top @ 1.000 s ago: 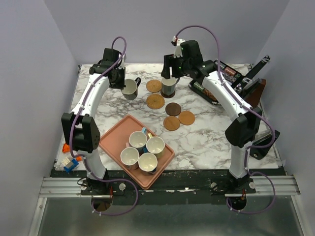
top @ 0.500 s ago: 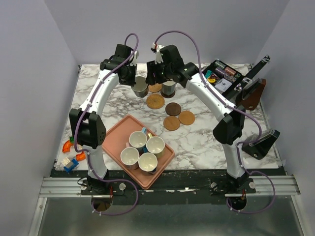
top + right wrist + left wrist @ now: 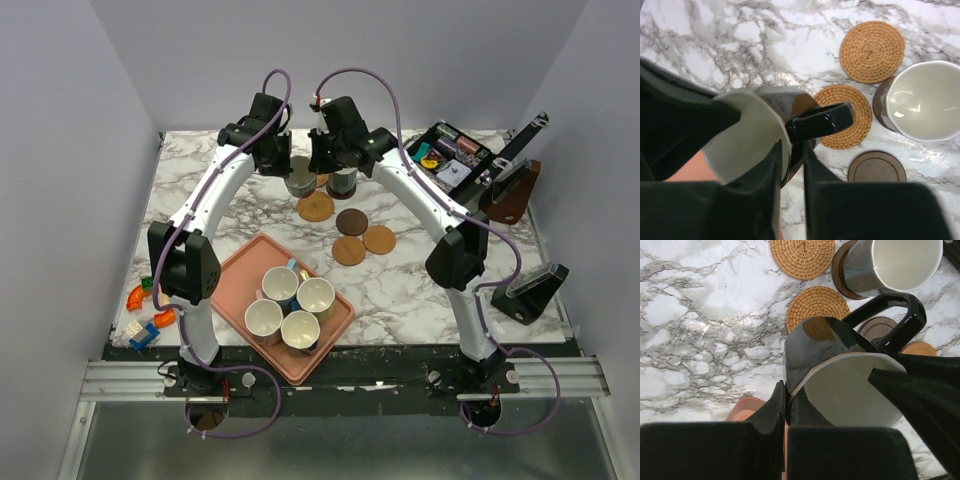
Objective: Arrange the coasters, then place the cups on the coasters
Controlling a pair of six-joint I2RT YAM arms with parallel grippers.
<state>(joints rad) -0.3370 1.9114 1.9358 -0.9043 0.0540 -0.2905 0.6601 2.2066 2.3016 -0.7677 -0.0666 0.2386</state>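
A black cup (image 3: 300,185) (image 3: 820,347) (image 3: 747,135) hangs tilted above the table, just over a tan coaster (image 3: 817,302) (image 3: 845,122). My left gripper (image 3: 290,172) (image 3: 786,395) is shut on its rim. My right gripper (image 3: 318,168) (image 3: 792,145) is shut on the rim beside the handle (image 3: 820,122), one finger inside the cup. Just right of it, a grey-green cup (image 3: 343,180) (image 3: 895,262) (image 3: 925,100) stands on a dark brown coaster (image 3: 839,275). Other coasters lie near: tan (image 3: 315,207) (image 3: 872,51), dark brown (image 3: 352,221) (image 3: 876,167), two tan (image 3: 379,239) (image 3: 348,250).
A salmon-pink tray (image 3: 235,275) at the near left holds several cups (image 3: 280,283). A black box of small items (image 3: 450,160) and a brown object (image 3: 515,195) sit at the back right. A black stand (image 3: 530,290) is at the right edge. Toy pieces (image 3: 140,315) lie on the table's near left corner.
My left arm carried the black cup rightward to the coasters. My right gripper left the grey-green cup, moved left, and closed on the black cup's rim.
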